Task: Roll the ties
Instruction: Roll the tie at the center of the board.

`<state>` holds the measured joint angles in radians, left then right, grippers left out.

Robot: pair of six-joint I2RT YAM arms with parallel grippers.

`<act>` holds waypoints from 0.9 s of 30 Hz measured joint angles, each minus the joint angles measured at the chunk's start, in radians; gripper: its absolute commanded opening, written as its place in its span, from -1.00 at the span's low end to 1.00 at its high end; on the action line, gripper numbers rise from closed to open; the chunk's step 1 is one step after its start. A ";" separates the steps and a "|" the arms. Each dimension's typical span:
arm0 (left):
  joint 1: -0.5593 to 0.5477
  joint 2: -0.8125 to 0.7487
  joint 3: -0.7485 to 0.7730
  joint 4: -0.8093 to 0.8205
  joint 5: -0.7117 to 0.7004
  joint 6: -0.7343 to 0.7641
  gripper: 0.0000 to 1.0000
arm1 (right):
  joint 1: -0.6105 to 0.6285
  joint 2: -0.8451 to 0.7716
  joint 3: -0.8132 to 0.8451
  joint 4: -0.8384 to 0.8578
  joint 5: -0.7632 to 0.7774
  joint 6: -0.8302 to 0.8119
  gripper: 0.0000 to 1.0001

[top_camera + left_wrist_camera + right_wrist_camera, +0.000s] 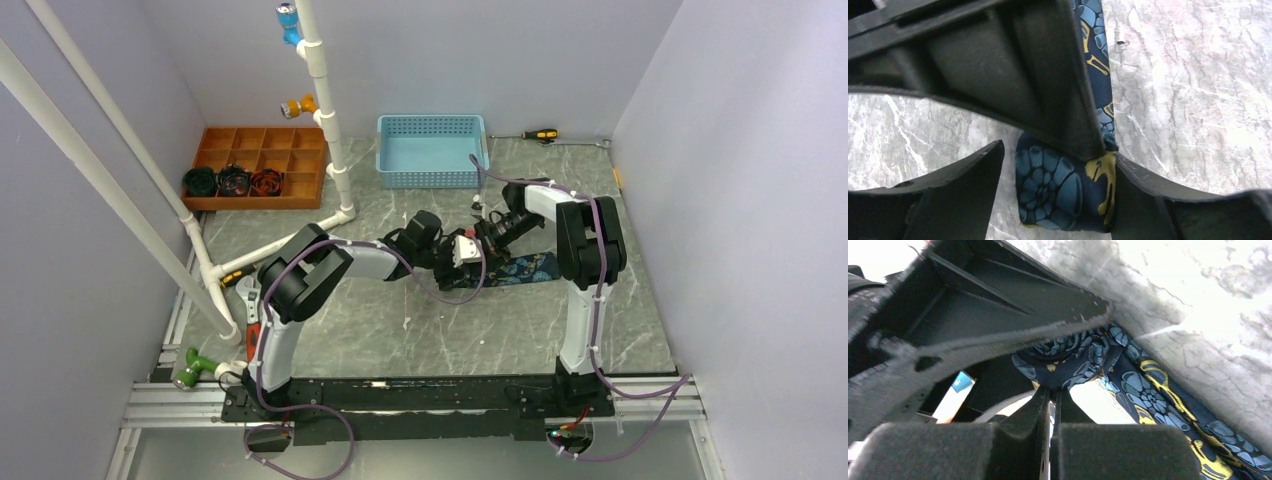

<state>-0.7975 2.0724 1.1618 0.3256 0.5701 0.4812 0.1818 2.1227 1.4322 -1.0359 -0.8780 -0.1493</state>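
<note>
Left wrist view: the left gripper (1058, 162) has its jaws spread. The rolled end of the tie (1058, 192) sits between them, touching one finger and clear of the other. The right gripper (1052, 392) has its jaws pressed together, tips at the roll. Whether they catch fabric I cannot tell.

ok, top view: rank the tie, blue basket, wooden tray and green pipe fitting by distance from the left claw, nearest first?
1. tie: right at the left claw, mid-table.
2. blue basket: behind it, at the back wall.
3. wooden tray: back left.
4. green pipe fitting: near left corner, beside the arm base.
</note>
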 measured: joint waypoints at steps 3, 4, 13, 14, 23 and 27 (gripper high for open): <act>0.010 0.000 0.000 0.004 0.013 -0.021 0.80 | -0.011 0.000 -0.012 -0.005 0.017 0.001 -1.00; 0.012 0.000 0.000 0.005 0.017 -0.028 0.93 | -0.014 0.000 -0.014 -0.008 0.026 0.003 -1.00; 0.028 -0.089 -0.064 0.006 0.007 -0.092 0.99 | -0.047 0.021 -0.012 0.000 0.228 0.000 -1.00; 0.033 -0.121 -0.082 0.010 0.008 -0.099 0.99 | -0.052 0.032 -0.008 -0.003 0.229 0.005 -1.00; 0.092 -0.356 -0.212 0.148 0.057 -0.209 0.99 | -0.053 0.059 0.035 -0.039 0.242 0.012 -1.00; 0.098 -0.309 -0.134 0.046 0.147 -0.223 0.99 | -0.054 0.068 0.045 -0.051 0.241 0.011 -1.00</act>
<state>-0.6998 1.7634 1.0275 0.3717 0.7174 0.2581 0.1280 2.1902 1.4769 -1.0874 -0.6369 -0.1387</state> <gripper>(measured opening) 0.994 0.005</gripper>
